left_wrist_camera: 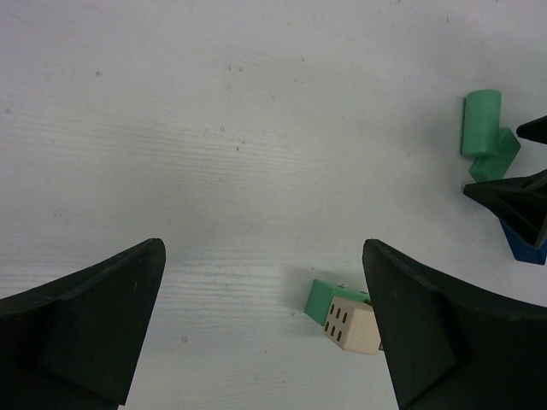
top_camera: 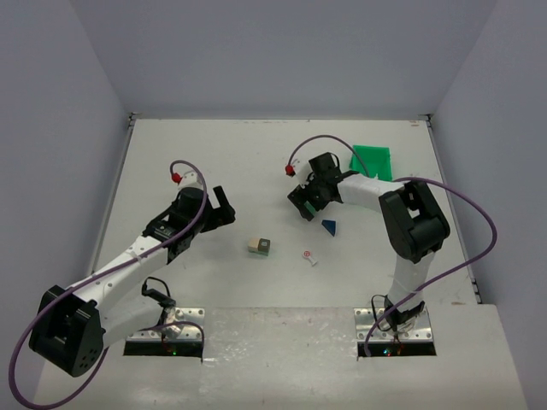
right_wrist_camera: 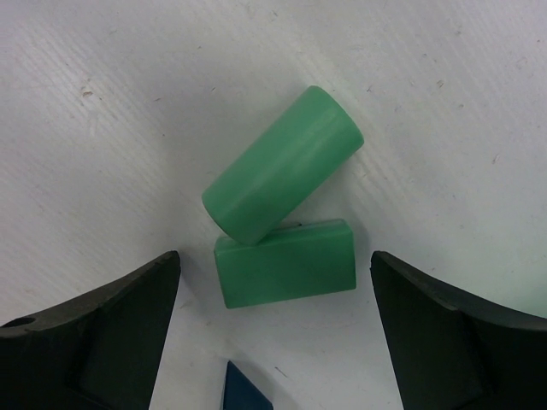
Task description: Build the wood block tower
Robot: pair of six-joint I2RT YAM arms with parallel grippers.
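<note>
On the white counter (top_camera: 256, 154), the left arm (top_camera: 128, 256) is reaching diagonally forward, left gripper (left_wrist_camera: 265, 248) with jaws gaping. The right arm (top_camera: 410, 222) is doubling back leftward, right gripper (right_wrist_camera: 275, 256) with jaws open astride a green rectangular block (right_wrist_camera: 286, 273) touching a green cylinder (right_wrist_camera: 282, 162); blue wedge (right_wrist_camera: 244, 389) beside, tan cube (left_wrist_camera: 352, 325) and green cube (left_wrist_camera: 323, 299) touching mid-counter.

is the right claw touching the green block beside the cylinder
Apart. The right wrist view shows the open right claw straddling the green block, with bare table visible between the block and each of the fingers.
</note>
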